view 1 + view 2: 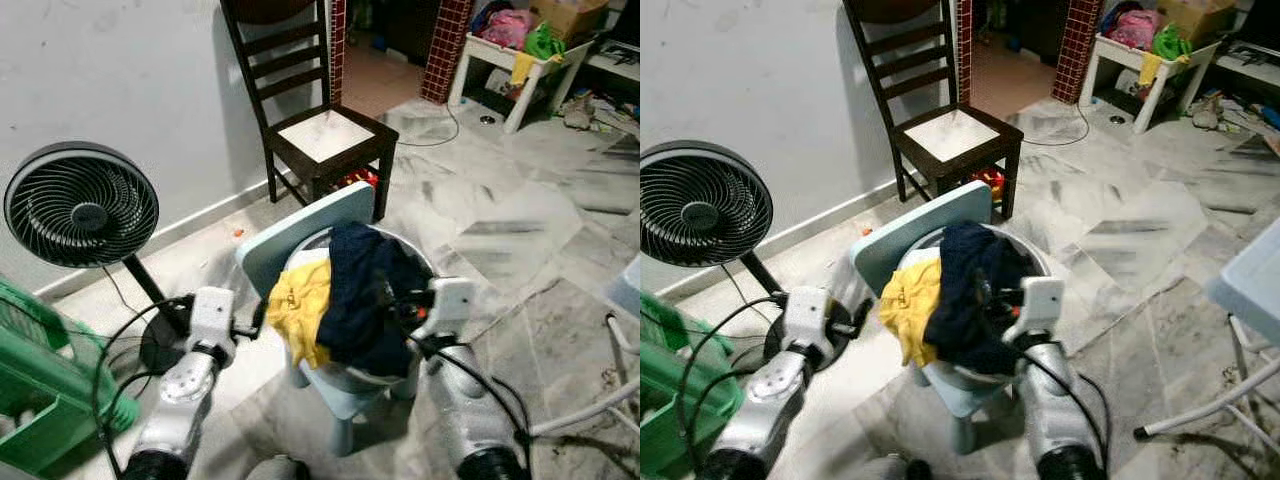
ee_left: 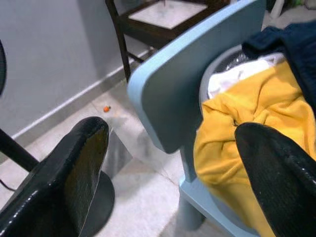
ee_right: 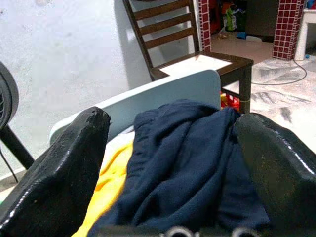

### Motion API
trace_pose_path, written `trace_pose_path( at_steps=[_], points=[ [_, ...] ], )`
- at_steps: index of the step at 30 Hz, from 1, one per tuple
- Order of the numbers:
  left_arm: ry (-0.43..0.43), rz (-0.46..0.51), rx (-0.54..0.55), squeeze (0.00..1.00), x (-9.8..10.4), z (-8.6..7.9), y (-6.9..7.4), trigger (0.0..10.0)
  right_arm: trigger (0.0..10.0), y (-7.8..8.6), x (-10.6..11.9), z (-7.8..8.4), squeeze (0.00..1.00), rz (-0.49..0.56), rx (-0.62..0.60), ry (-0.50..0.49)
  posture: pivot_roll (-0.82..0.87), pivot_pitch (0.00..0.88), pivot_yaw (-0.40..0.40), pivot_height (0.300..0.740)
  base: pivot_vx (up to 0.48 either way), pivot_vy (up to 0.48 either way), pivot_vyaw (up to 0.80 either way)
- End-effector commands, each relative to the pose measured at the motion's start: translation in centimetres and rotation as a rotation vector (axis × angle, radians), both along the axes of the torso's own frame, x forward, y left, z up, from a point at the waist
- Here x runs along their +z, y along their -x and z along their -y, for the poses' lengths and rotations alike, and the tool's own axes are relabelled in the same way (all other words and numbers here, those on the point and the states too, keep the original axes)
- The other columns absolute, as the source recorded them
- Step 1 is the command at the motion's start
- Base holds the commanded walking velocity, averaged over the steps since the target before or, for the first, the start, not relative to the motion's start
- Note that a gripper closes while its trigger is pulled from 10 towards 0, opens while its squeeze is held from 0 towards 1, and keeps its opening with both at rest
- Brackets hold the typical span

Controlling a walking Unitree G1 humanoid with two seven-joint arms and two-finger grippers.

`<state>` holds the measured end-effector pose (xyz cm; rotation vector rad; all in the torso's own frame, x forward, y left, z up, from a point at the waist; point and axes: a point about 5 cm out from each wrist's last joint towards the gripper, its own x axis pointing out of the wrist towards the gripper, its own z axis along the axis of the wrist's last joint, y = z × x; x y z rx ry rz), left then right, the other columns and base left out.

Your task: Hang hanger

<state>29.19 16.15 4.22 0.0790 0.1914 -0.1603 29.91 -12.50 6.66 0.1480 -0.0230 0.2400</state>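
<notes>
Far left you've got a green crate (image 1: pixel 40 390); can't tell what's in it. Just right of that is a black fan (image 1: pixel 80 205) on its stand.

Your left gripper (image 2: pixel 170 131) is held out near the left edge of the blue chair (image 1: pixel 300 225). Its fingers (image 2: pixel 74 168) are spread wide with nothing between them.

The main container is the grey tub (image 2: pixel 217 69) sitting on that blue chair. It's stuffed: a yellow garment (image 1: pixel 300 305) spills over the near-left rim, a bit of white cloth (image 2: pixel 232 76) sits under it, and a navy garment (image 1: pixel 365 290) is heaped on the right, draping over the near edge.

Your right gripper (image 3: pixel 172 120) is right up against the near side of the navy pile. Its fingers are wide apart too, and it's gripping nothing.

As for the hanger, I honestly can't tell where it is; there's something dark by the right gripper, too unclear to call.

Further back stands a dark wooden chair (image 1: pixel 320 130). At far right is a white table (image 1: pixel 500 60) with bright clothes piled on it.
</notes>
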Motion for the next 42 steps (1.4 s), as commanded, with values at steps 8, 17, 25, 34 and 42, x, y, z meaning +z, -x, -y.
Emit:
trace_pose_path(
  at_steps=[8,17,25,34,42],
  points=[
    [0.044,0.04,-0.045,0.0,0.2,0.5,0.5,10.0,10.0,0.3,-0.5,0.5,0.0,-0.013,0.001,0.026,0.09,0.097,0.035,0.74,0.0,0.104,0.0],
    [0.068,0.042,-0.036,0.0,0.1,0.5,0.6,10.0,10.0,0.6,-0.6,0.8,0.0,-0.014,0.009,0.042,0.09,0.104,0.024,0.74,0.0,-0.238,0.0],
    [0.075,0.036,-0.041,0.0,-0.1,0.7,0.9,10.0,10.0,0.8,-0.6,0.7,0.0,-0.006,0.036,0.077,0.08,0.113,0.019,0.74,0.0,-0.473,0.0],
    [0.073,0.027,-0.046,0.0,-0.4,0.9,1.2,10.0,10.0,1.4,-0.9,1.0,0.0,-0.012,0.041,0.095,0.07,0.131,0.016,0.74,0.0,-0.472,0.11],
    [0.083,0.026,-0.035,0.0,-0.5,0.9,1.5,10.0,10.0,1.8,-1.0,0.9,0.0,-0.016,0.053,0.107,0.07,0.155,0.011,0.74,0.0,-0.155,0.4]
  ],
)
